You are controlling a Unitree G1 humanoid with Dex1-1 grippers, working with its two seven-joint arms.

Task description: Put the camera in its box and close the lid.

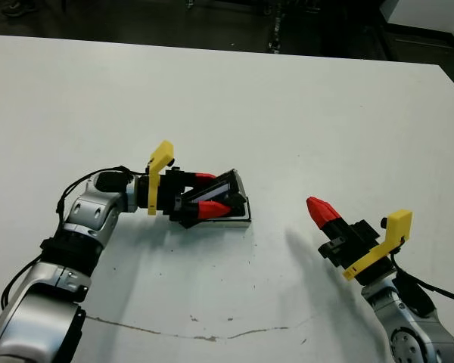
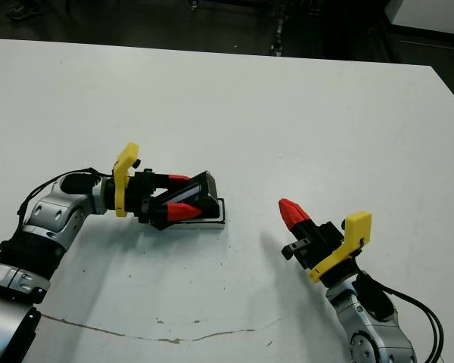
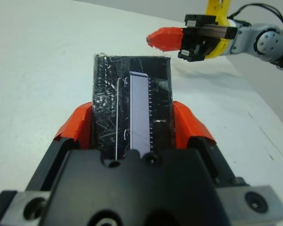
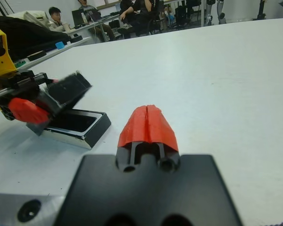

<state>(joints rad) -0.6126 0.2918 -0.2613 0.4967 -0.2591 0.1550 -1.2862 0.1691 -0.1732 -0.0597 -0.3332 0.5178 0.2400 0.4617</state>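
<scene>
Left gripper [image 1: 212, 195]: clenched across the lid [image 3: 132, 106], one red finger on each long edge; lid held tilted over the box [image 4: 80, 127], far edge raised.
Right gripper [image 2: 291, 212]: fingers pressed together on nothing, hovering over bare table [image 1: 287, 98] at approx. 3 o'clock of the box, well apart.
Box: on the table at approx. 7 o'clock from table centre, under the lid; dark inside and pale rim showed in the right wrist view.
Camera: probably already inside the box (interior looked dark, but I couldn't make the bar out for certain).
Lid handling: looked thin, light, stiff; crinkly glossy wrap likely slippery, so an edge-to-edge grip across the width seemed the sound hold.
Box handling: light, shallow, prob. slides if pushed sideways; pressing straight down seemed safer.
Writing: none readable; only a pale strip on the lid's face.
</scene>
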